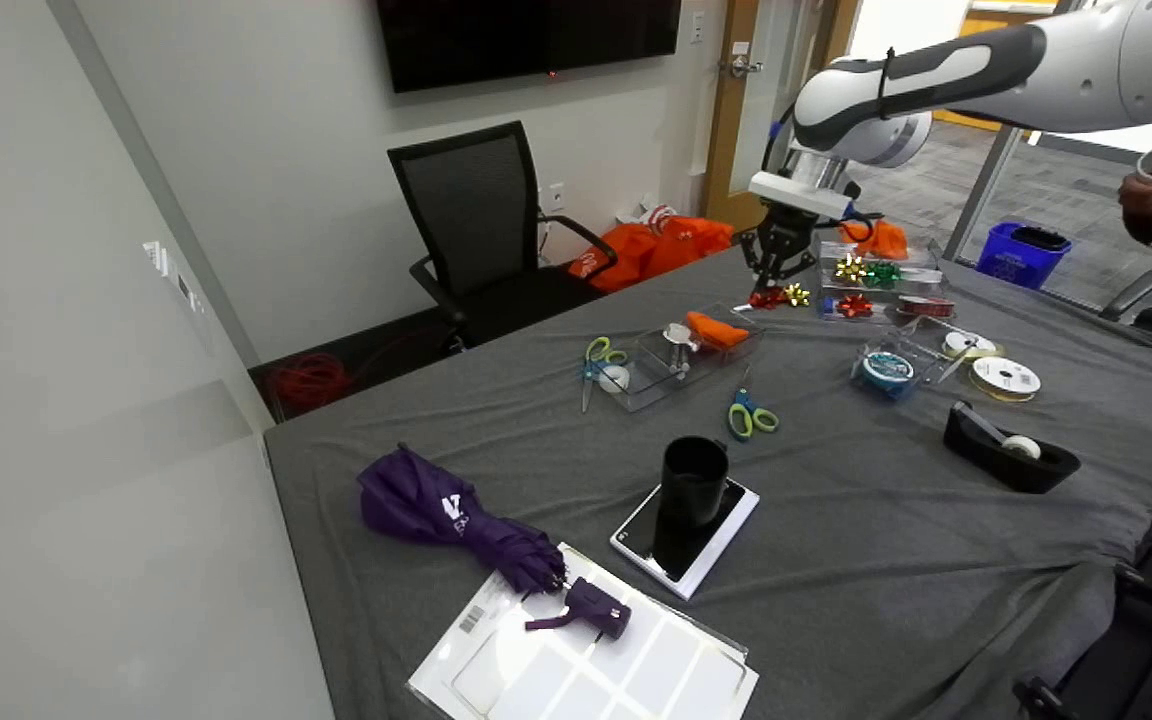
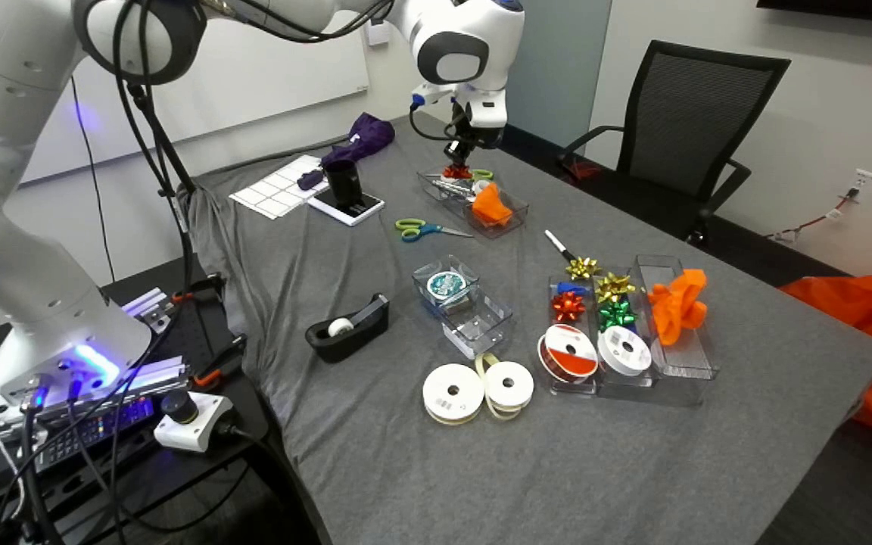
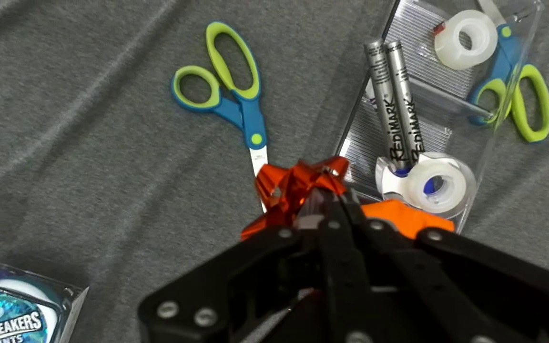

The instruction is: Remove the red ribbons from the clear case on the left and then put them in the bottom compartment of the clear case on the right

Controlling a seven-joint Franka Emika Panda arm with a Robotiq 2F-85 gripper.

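Observation:
My gripper point(image 3: 341, 190) is shut on a shiny red ribbon point(image 3: 298, 183), shaped like a bow, which sticks out on one side of the fingertips. In the wrist view it hangs beside and above the edge of a clear case point(image 3: 439, 136) with markers, tape and an orange cloth. A second red ribbon point(image 2: 568, 306) sits in the compartmented clear case point(image 2: 693, 367), beside gold and green bows; both exterior views show it there. In both exterior views the marker case lies to the left of the bow case. Exactly where the fingers pinch the held ribbon is partly hidden.
Blue-green scissors point(image 3: 250, 114) lie by the marker case. A small clear box point(image 2: 481, 322) with a mint tin, ribbon spools point(image 2: 453, 392) and a black tape dispenser point(image 2: 349, 327) are nearby. A black mug point(image 1: 693, 480) stands on a white tablet point(image 1: 721, 535), near a purple umbrella point(image 1: 436, 510).

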